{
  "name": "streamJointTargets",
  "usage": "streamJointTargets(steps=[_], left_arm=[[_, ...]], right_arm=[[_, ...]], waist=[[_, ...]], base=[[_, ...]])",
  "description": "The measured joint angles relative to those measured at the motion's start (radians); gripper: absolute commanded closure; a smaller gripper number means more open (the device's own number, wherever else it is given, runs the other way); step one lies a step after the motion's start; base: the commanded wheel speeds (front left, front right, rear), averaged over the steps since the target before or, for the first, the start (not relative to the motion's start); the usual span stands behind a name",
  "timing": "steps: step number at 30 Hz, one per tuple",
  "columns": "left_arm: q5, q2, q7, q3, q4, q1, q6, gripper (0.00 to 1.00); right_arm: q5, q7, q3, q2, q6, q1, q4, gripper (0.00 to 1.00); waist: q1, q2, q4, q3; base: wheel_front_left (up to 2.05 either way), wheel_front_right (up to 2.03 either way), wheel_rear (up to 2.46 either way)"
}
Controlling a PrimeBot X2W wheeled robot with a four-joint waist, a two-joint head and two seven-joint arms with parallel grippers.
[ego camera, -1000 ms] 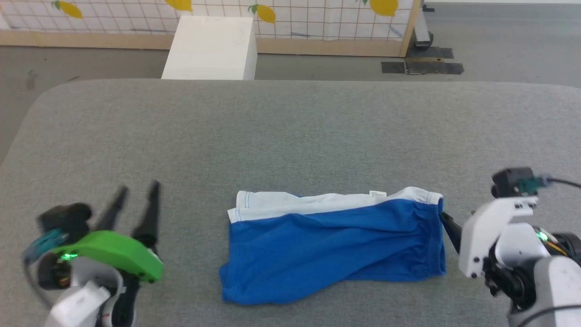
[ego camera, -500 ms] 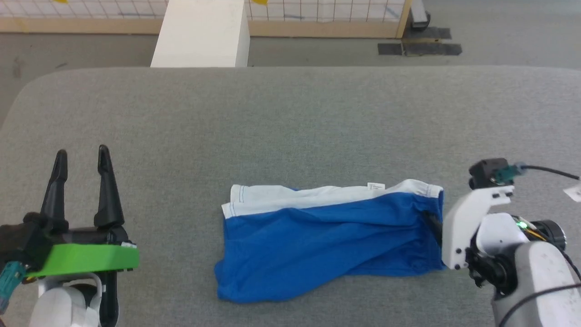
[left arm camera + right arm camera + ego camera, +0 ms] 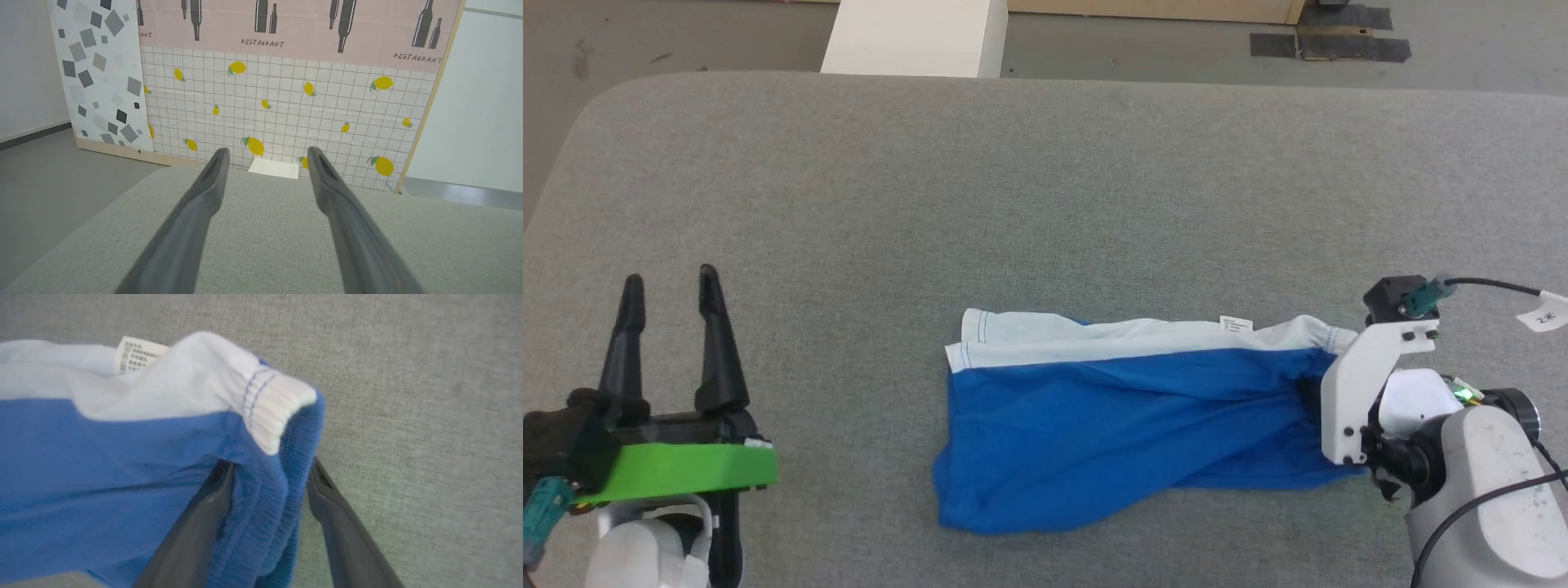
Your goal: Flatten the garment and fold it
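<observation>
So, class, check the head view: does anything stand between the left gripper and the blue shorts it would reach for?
Nothing visible does. Bare grey surface lies between the open left gripper and the garment. The right gripper straddles the waistband at the far end.
</observation>
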Motion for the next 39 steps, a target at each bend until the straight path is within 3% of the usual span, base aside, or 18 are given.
streamJointTargets(steps=[4,8,13,17,22,30,34,39], left_arm=[[0.0,0.002,0.0,-0.015,-0.001,0.0,0.0,0.0],[-0.001,0.004,0.0,-0.017,-0.002,0.0,0.0,0.0],[-0.001,0.004,0.0,-0.022,-0.004,0.001,0.0,0.0],[-0.001,0.003,0.0,-0.033,-0.004,0.003,0.0,0.0],[0.0,0.0,0.0,-0.041,-0.001,0.014,0.0,0.0],[0.007,-0.01,0.0,-0.042,0.001,0.051,0.0,0.0],[0.008,-0.013,0.0,-0.046,-0.002,0.053,0.0,0.0],[0.007,-0.014,0.0,-0.065,-0.004,0.053,0.0,0.0]], right_arm=[[0.016,0.001,-0.018,0.0,0.0,-0.011,0.014,1.0],[-0.05,0.034,-0.068,0.009,0.001,-0.012,0.003,1.0],[-0.141,0.114,-0.151,-0.085,0.0,-0.008,-0.037,1.0],[-0.168,0.198,-0.161,-0.134,0.0,-0.003,-0.105,1.0],[-0.147,0.325,-0.079,-0.152,0.0,0.038,-0.235,1.0],[-0.012,0.504,0.121,-0.13,0.0,0.099,-0.49,1.0],[0.033,0.503,0.196,-0.091,0.0,0.096,-0.506,1.0],[0.045,0.432,0.276,-0.039,0.0,0.055,-0.412,1.0]], waist=[[0.0,0.0,-0.002,-0.001],[0.0,0.0,-0.01,-0.008],[0.0,0.0,-0.014,-0.021],[0.0,0.0,-0.015,-0.034],[0.0,0.0,-0.016,-0.06],[0.0,0.0,-0.022,-0.11],[0.0,0.0,-0.025,-0.117],[0.0,0.0,-0.011,-0.111]], base=[[0.0,0.0,0.0],[0.0,0.0,0.0],[0.0,0.0,0.0],[0.0,0.0,0.0],[0.0,0.0,0.0],[0.0,0.0,0.0],[0.0,0.0,0.0],[0.0,0.0,0.0]])
